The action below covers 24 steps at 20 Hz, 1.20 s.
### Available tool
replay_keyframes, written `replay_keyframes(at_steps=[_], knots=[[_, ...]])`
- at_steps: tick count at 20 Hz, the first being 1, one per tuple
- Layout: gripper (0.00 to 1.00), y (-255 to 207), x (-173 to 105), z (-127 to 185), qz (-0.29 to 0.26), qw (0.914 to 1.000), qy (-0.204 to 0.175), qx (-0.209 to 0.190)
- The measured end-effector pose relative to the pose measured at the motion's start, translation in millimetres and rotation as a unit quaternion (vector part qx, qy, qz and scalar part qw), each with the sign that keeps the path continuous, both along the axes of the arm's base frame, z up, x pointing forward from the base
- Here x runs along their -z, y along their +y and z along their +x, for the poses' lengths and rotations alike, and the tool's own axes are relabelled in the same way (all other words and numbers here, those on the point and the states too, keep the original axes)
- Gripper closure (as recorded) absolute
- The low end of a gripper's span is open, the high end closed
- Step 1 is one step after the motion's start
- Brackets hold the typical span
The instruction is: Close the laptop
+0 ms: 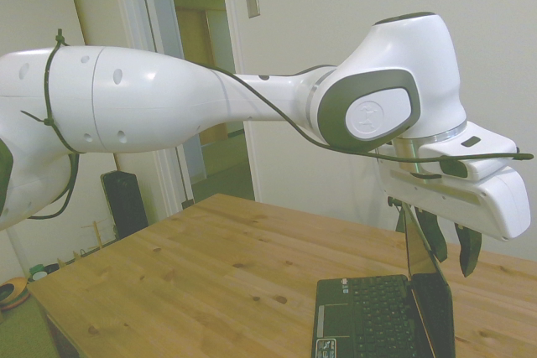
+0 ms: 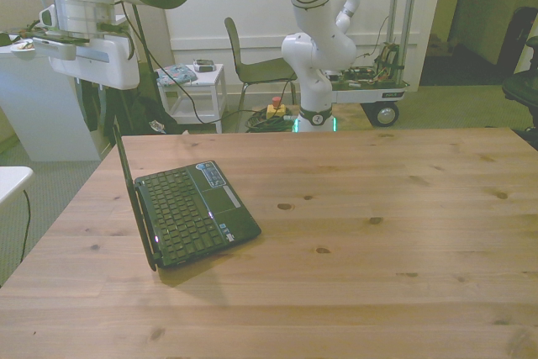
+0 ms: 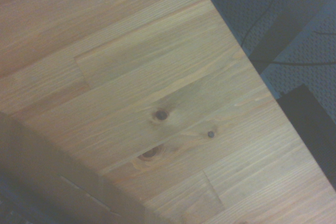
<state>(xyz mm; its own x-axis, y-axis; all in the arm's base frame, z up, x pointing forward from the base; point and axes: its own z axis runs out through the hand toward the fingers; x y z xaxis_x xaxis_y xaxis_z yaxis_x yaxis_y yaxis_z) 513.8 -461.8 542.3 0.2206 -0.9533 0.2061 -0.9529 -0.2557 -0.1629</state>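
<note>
The laptop (image 2: 187,208) sits open on the wooden table (image 2: 378,233), toward the front view's left and close to that edge, its keyboard facing up and its screen (image 1: 430,278) standing nearly upright. Just behind and above the screen's top edge hangs the gripper (image 1: 451,245), its two dark fingers (image 1: 469,249) spread apart and holding nothing, pointing down beside the lid. In the wrist view only bare table boards, the floor past the edge and, in the bottom left corner, a dark part of the laptop show. Farther back, beyond the table, stand a chair (image 2: 252,60) and a small white side table (image 2: 195,81). The risk from here, as I judge it: the fingers could push low on the lid and slide the whole laptop across the smooth wood, or catch the screen's edge between them and twist it instead of folding it down.
</note>
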Motion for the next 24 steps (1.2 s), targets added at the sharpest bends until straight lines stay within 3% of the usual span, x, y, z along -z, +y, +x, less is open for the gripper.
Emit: replay_keyframes(at_steps=[13, 21, 24], knots=[[1.0, 11.9, 16.6, 4.1, 0.006, 0.9999, 0.002, -0.009], [1.0, 128.2, 65.2, 72.6, 0.036, 0.9969, 0.006, -0.069], [1.0, 166.0, 97.8, 74.7, 0.053, 0.9955, 0.019, -0.076]])
